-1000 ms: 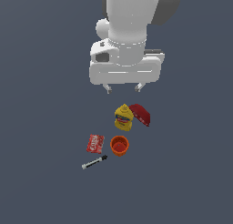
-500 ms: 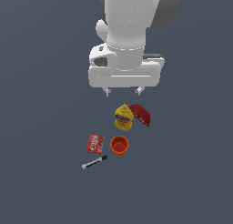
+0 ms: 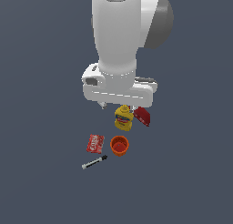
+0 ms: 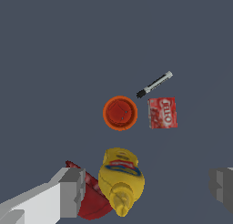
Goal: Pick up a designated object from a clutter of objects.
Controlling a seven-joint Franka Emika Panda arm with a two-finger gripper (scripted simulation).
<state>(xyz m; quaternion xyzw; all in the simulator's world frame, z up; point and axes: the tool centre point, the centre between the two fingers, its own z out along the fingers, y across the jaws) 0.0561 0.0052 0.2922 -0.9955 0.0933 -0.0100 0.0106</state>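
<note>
The thin marker (image 3: 94, 162), pale grey-white with a black cap end, lies flat at the near edge of the clutter, beside the flat red packet (image 3: 95, 143) and the orange cup (image 3: 119, 145). It also shows in the wrist view (image 4: 154, 84), past the cup (image 4: 120, 113) and the packet (image 4: 162, 113). My gripper (image 3: 119, 105) hangs open and empty above the yellow mustard bottle (image 3: 123, 118) and the dark red bowl (image 3: 142, 116), well away from the marker. In the wrist view the fingers (image 4: 70, 191) stand wide apart either side of the bottle (image 4: 120, 180).
The mustard bottle stands beside the dark red bowl (image 4: 91, 200), directly under my gripper. The cup stands upright between the bottle and the marker. All items rest on a plain dark grey floor (image 3: 182, 182).
My gripper has come down towards the clutter and shifted slightly to the exterior view's left. It now partly covers the bottle's top. The objects have not moved.
</note>
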